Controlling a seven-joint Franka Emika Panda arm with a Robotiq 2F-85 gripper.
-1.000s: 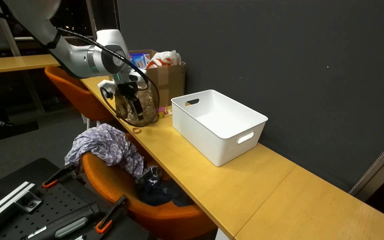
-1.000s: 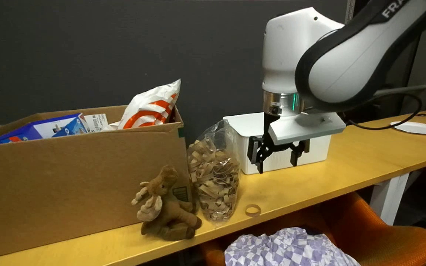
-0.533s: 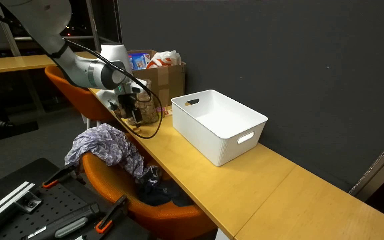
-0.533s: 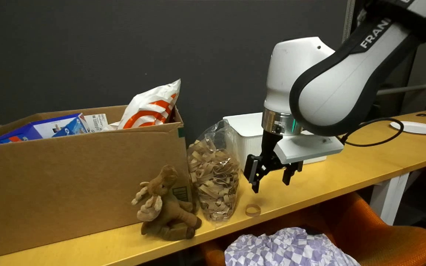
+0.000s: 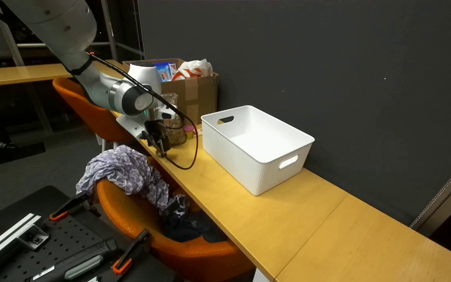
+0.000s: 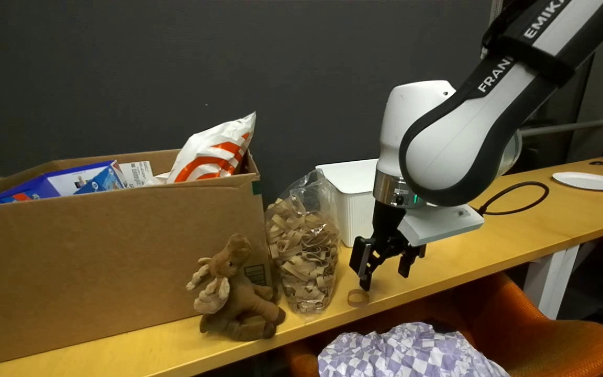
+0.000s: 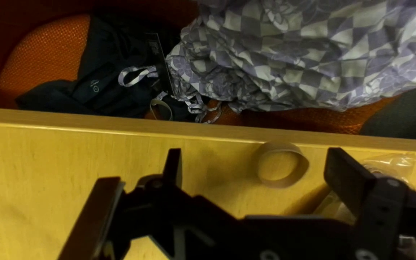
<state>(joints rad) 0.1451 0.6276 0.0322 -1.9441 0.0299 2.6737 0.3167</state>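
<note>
1 black 2-finger gripper (image 6: 384, 280), released, its fingers spread wide above the wooden table (image 5: 264, 219). 1 tan rubber band (image 7: 278, 183), looped, resting near the table's edge, framed between the fingers in the wrist view. Nearby: 1 clear plastic bag of rubber bands (image 6: 304, 256), upright; 1 plush moose (image 6: 241, 303), sitting.

Lighting uneven, background dim.
White bin (image 5: 255, 145) bright against dark wall (image 5: 307, 70); glints on plastic bag (image 6: 304, 251). Wrist view: fingers (image 7: 349, 180) near-black, slightly soft; diffuse shadows fall across tabletop (image 7: 67, 155).
</note>
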